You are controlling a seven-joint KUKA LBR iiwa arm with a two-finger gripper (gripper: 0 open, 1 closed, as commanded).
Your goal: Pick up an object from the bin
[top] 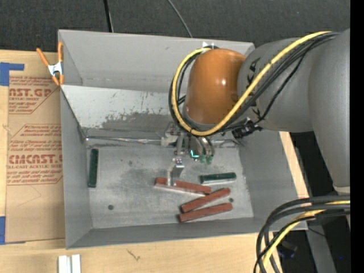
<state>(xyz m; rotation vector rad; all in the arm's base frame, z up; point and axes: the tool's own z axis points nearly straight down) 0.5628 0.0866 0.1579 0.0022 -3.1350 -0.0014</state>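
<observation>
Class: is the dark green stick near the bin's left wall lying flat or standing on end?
Lying flat: the green stick rests lengthwise on the bin floor.

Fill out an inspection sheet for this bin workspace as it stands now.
Surface: grey metal bin, floor scuffed and scratched.
Job's things: red-brown stick near the middle; dark green stick just right of it.
Clutter: two more red-brown sticks side by side toward the front; second green stick alone at the left.
Grippers: gripper over the red-brown stick's left half; contact cannot be told.
Cables: yellow-and-black cables looped round the orange wrist cover.
Surroundings: dark floor beyond the far wall.
</observation>
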